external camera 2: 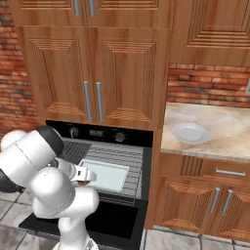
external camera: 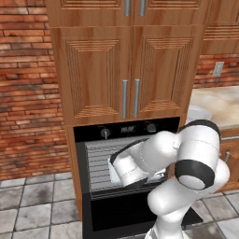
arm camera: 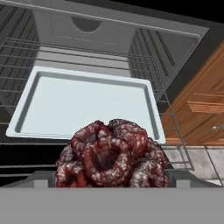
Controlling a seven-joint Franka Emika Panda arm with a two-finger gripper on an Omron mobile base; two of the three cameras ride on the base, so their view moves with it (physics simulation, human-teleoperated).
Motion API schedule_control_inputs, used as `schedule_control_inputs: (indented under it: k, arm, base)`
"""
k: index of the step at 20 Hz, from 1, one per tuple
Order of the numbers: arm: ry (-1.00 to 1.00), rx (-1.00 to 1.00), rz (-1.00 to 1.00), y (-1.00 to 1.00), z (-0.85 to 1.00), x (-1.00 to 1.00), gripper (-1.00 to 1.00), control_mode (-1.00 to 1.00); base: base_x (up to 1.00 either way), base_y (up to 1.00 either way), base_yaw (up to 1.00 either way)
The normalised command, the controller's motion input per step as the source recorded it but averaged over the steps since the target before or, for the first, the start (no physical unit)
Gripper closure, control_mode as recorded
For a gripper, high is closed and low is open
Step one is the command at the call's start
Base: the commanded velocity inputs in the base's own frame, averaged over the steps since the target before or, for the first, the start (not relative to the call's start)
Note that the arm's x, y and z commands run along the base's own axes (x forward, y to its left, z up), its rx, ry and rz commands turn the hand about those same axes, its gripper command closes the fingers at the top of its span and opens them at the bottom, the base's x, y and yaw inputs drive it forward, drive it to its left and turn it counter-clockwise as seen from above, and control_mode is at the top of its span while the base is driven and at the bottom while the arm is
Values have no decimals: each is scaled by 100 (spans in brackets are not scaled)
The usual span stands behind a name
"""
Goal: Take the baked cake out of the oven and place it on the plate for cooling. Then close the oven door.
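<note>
Here | arm bent toward open oven (external camera 2: pixel 112 161) | tool (arm camera: pixel 111 186) clamped wide on cake (arm camera: pixel 111 155), before tray (arm camera: pixel 83 103)

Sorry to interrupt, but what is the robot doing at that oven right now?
The arm is at the open oven, its door down. The cake, a brown knobbly lump, sits right at the gripper, off the pale tray on the rack. The plate waits bare on the counter to the right.
</note>
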Motion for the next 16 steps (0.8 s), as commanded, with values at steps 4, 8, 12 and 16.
schedule_control_inputs:
  k: [4,8,12,16]
  arm:
    - [0,4,0,-24,66,-26,100,-100]
    - [0,7,1,-32,73,-23,100,-100]
    - [0,8,0,-13,93,-2,100,-100]
    - [2,15,0,-12,100,0,100,-100]
  base:
    - [0,0,0]
    - [0,0,0]
    - [0,0,0]
    - [0,0,0]
